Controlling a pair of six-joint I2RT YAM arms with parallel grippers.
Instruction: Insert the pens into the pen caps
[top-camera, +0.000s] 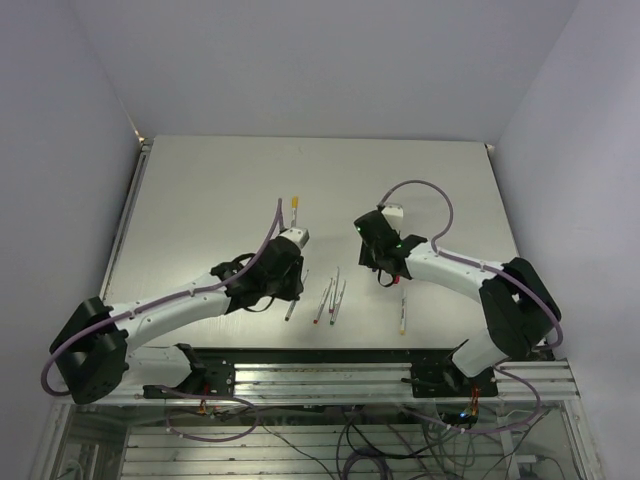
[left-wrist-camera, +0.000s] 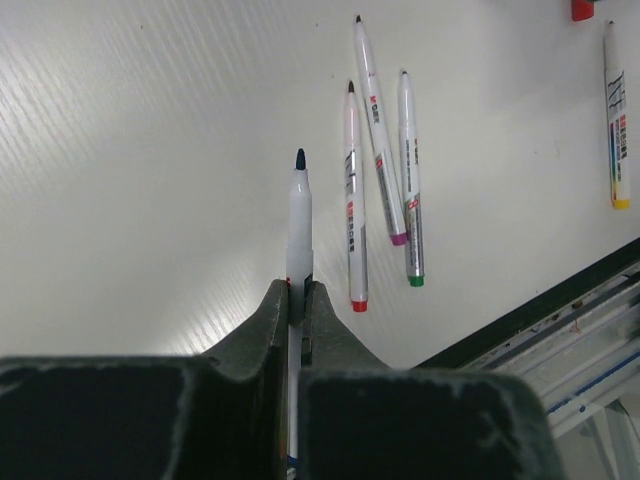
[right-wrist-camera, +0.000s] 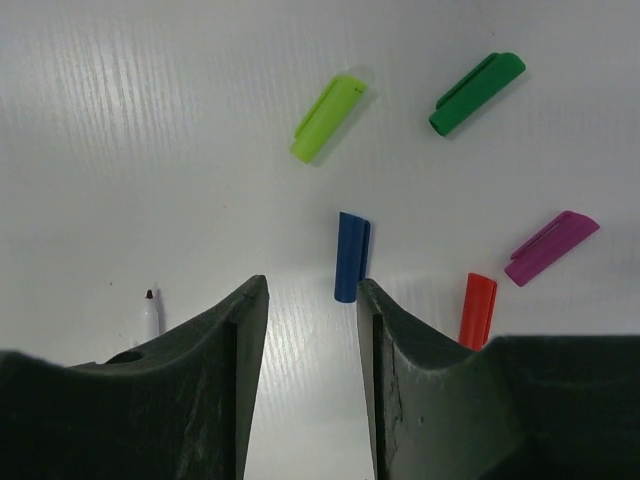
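My left gripper (left-wrist-camera: 297, 285) is shut on a white pen with a dark blue tip (left-wrist-camera: 299, 200), which points forward just above the table; in the top view this gripper (top-camera: 290, 290) is left of centre. Three uncapped pens lie side by side, with red (left-wrist-camera: 353, 200), magenta (left-wrist-camera: 378, 130) and green (left-wrist-camera: 410, 180) ends. My right gripper (right-wrist-camera: 311, 285) is open and low over the table. A blue cap (right-wrist-camera: 351, 257) lies just ahead of its fingertips, close to the right finger. Light green (right-wrist-camera: 328, 118), dark green (right-wrist-camera: 477, 94), magenta (right-wrist-camera: 551, 248) and red (right-wrist-camera: 477, 310) caps lie around it.
A pen with a yellow end (top-camera: 403, 318) lies near the table's front edge, also showing in the left wrist view (left-wrist-camera: 616, 110). Another pen with a yellow top (top-camera: 296, 212) lies farther back. A pen tip (right-wrist-camera: 150, 312) shows left of the right gripper's left finger. The metal frame (top-camera: 330, 375) runs along the front.
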